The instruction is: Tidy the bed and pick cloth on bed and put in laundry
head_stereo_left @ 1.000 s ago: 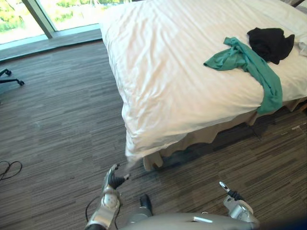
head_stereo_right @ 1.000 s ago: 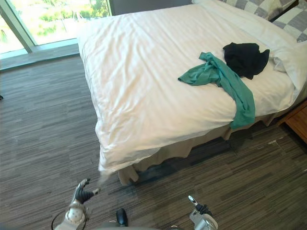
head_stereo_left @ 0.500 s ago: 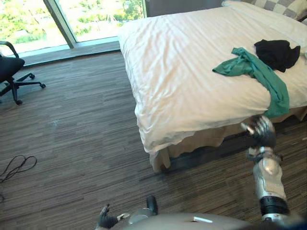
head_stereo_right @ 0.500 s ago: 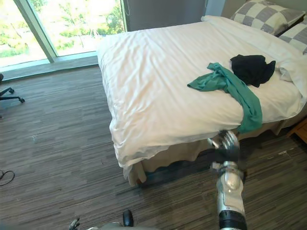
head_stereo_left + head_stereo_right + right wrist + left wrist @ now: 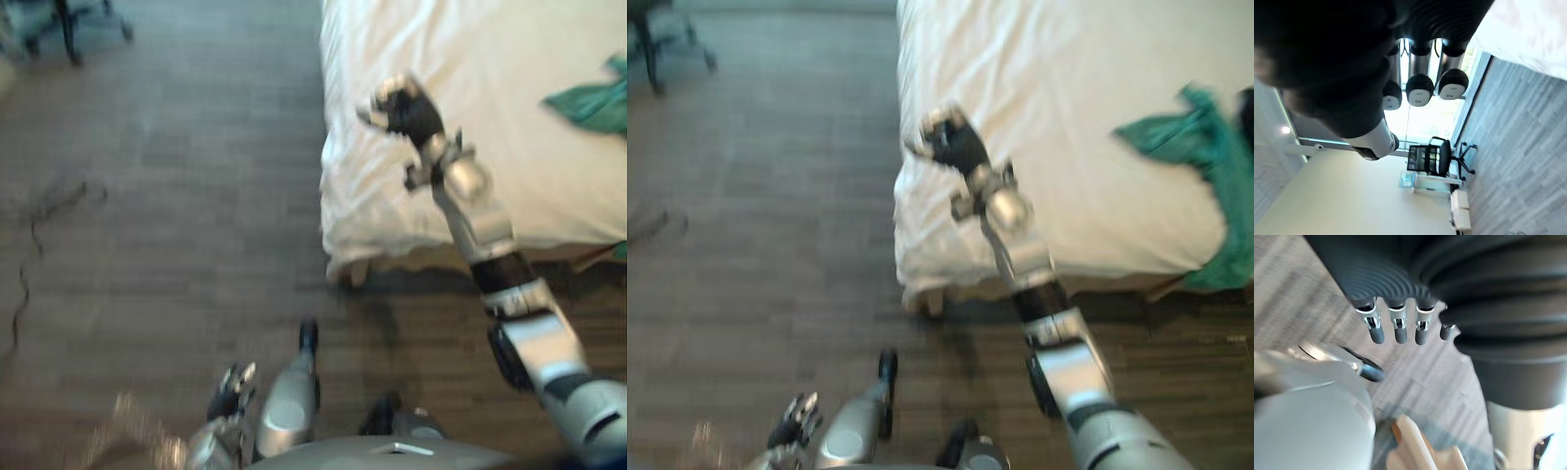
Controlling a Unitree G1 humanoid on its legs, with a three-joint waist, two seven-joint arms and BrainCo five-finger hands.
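Left eye view: right hand (image 5: 409,110) over the corner of the bed (image 5: 1068,59), green cloth (image 5: 1176,137) not yet reached.
Nearest, the left hand (image 5: 231,390) is seen low above the floor, its fingers (image 5: 1396,331) relaxed and nothing held. Further out, the right hand's fingers (image 5: 1419,89) are shown closed and empty above the white sheet. Beyond, well apart from it, the green cloth is found crumpled on the bed, one end draped over the edge. It is judged light, limp and easily bunched; a hold is best taken at the gathered middle.
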